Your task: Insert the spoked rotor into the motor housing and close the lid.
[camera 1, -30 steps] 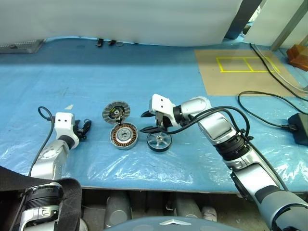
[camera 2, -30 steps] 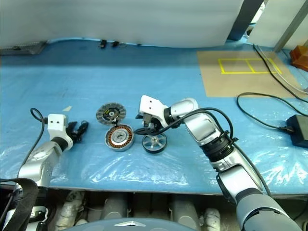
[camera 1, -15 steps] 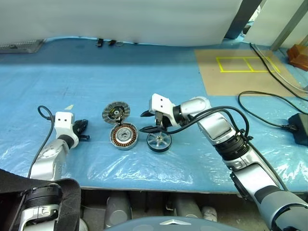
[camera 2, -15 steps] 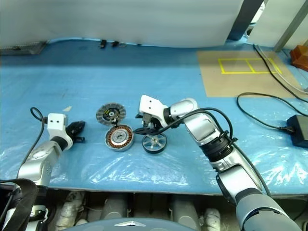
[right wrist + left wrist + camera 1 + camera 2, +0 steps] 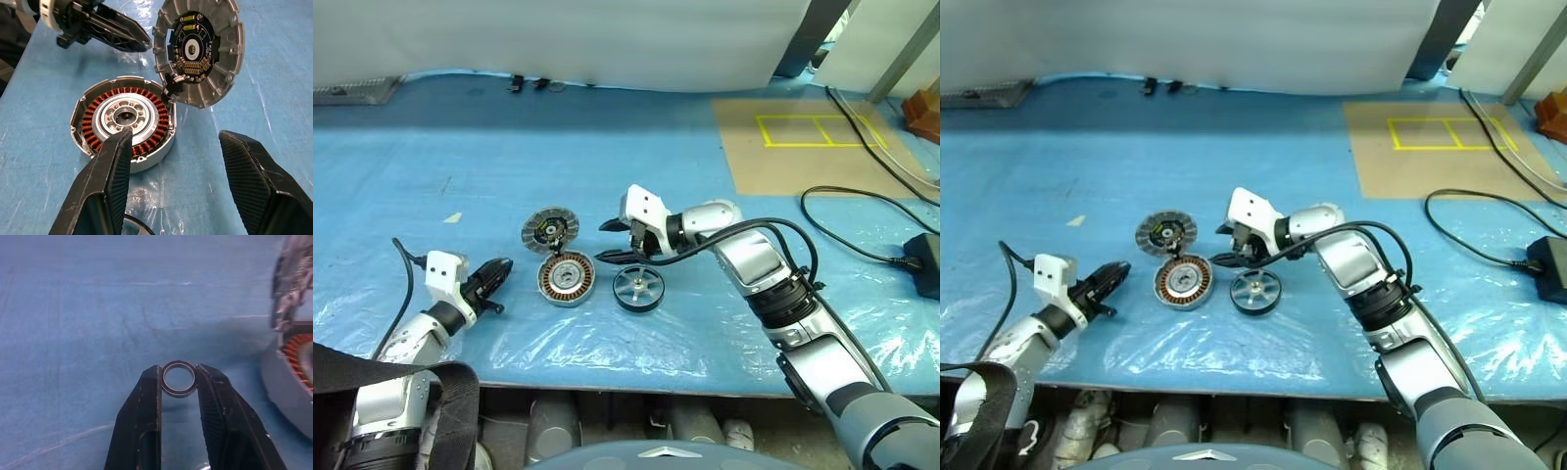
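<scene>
The motor housing (image 5: 567, 278) with copper windings lies on the blue sheet. The ribbed lid (image 5: 549, 230) stands tilted open at its far edge. The black-rimmed spoked rotor (image 5: 637, 289) lies flat just right of the housing. My right gripper (image 5: 619, 241) hovers open above the gap between housing and rotor; between its fingers (image 5: 110, 171) I see the housing (image 5: 124, 122) and the lid (image 5: 198, 51). To the left of the housing, my left gripper (image 5: 494, 274) is shut on a small dark metal ring (image 5: 179, 378) held at its fingertips (image 5: 152, 382).
A brown board (image 5: 803, 147) with yellow tape lies at the back right. Black cables (image 5: 847, 211) and a black adapter (image 5: 925, 264) lie at the right. Small dark items (image 5: 533, 85) sit at the far edge. The table's front edge (image 5: 626, 382) runs close below the parts.
My left gripper closed on the small ring, then drew back toward the front edge and turned toward the housing. The right gripper stayed over the parts.
</scene>
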`<state>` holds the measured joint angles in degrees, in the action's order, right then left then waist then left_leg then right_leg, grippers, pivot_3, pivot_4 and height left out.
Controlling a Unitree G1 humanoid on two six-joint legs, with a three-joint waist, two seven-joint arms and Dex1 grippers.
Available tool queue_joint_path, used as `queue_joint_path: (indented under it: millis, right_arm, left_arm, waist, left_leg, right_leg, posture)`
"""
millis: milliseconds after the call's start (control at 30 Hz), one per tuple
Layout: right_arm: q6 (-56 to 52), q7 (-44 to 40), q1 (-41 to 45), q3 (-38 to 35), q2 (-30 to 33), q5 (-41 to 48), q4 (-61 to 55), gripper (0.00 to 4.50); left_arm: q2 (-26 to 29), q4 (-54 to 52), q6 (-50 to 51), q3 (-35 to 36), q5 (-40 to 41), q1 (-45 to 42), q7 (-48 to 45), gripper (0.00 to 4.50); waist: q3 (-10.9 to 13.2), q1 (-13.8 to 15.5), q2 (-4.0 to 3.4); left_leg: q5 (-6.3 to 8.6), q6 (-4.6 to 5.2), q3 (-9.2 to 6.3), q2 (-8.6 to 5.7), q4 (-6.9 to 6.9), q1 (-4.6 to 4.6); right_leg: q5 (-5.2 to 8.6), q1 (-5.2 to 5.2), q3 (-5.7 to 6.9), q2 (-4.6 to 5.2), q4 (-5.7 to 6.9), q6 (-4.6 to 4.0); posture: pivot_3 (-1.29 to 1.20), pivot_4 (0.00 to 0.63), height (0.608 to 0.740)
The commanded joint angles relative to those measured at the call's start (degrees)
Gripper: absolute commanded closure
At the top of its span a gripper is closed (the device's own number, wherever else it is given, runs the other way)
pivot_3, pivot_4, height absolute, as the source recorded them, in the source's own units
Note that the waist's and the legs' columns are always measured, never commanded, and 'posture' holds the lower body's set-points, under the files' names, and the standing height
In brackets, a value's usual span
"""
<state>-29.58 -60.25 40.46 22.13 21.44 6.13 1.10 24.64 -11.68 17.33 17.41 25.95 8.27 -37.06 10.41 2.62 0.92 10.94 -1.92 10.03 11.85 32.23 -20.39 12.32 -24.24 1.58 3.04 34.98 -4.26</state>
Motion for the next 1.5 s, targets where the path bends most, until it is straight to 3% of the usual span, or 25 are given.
queue_joint_path:
  millis: [33,367,767,1500]
  right_arm:
    - [3.8,-0.48,-0.92,-2.39,1.23,1.16,-0.17,1.62]
    - [13.3,0.02,-2.16,-2.81,0.24,0.56,4.22,1.62]
    - [12.71,-0.22,-0.37,-2.82,-1.2,0.87,2.87,1.62]
    - [13.33,-1.99,-2.84,-2.79,-0.9,3.3,0.64,1.62]
  left_arm:
    - [0.86,-7.56,-0.8,1.38,4.33,1.95,-2.64,3.82]
    - [4.28,-16.82,6.21,-4.08,7.81,4.42,-3.73,3.82]
    - [4.64,-11.29,5.69,-13.11,0.17,-2.82,-2.59,3.82]
    - [4.39,-6.39,4.66,-16.21,-6.29,-5.88,-1.9,3.82]
  waist:
    - [0.0,0.04,0.0]
    - [0.02,-0.18,-0.04]
    - [0.02,-0.11,-0.04]
    - [0.02,-0.11,-0.04]
  left_leg:
    - [0.0,0.0,0.01,0.0,-0.02,-0.01]
    - [0.0,0.0,0.08,0.02,-0.01,0.05]
    - [0.0,0.0,0.07,0.02,0.07,0.07]
    - [-0.01,0.0,0.05,0.01,0.13,0.08]
  right_leg:
    - [0.0,0.0,0.0,0.0,-0.02,0.0]
    - [0.0,0.0,-0.01,-0.03,0.01,0.0]
    - [-0.01,0.01,-0.01,-0.06,0.15,0.0]
    - [-0.01,0.01,-0.02,-0.06,0.24,0.0]
  posture:
    - [0.0,0.15,0.74]
    - [0.0,0.15,0.74]
    - [0.0,0.15,0.74]
    - [0.0,0.15,0.74]
